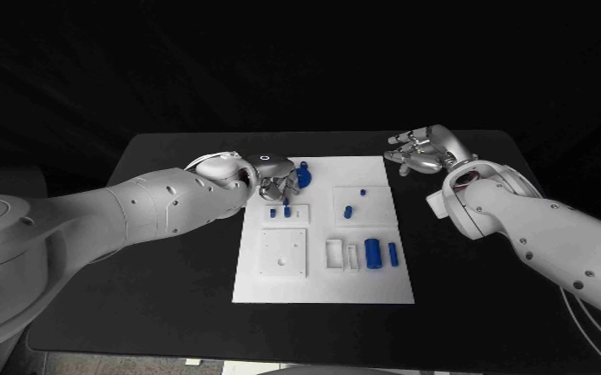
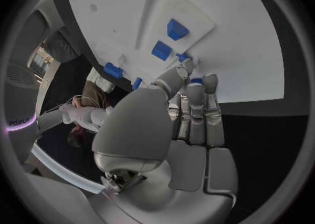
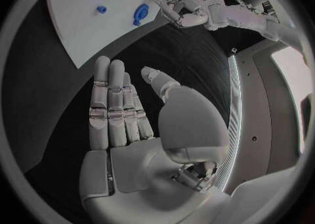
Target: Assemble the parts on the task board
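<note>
From the head view, the left hand (image 1: 275, 175) covers the white task board's (image 1: 376, 284) far left corner, hiding whether it grips the round blue part (image 1: 305, 171) beside it. The left wrist view shows fingertips (image 2: 186, 66) at the board's edge, near small blue parts; contact unclear. In the right wrist view, the right hand (image 3: 131, 124) hovers tilted, fingers straight, holding nothing, over black table.

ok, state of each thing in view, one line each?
Left silver hand: fingertips down at the board's far-left corner, beside a round blue part; grip unclear.
Right silver hand: open, empty, off the board.
White task board: flat on the black table.
Two blue cylinders: lying flat, near-right.
</note>
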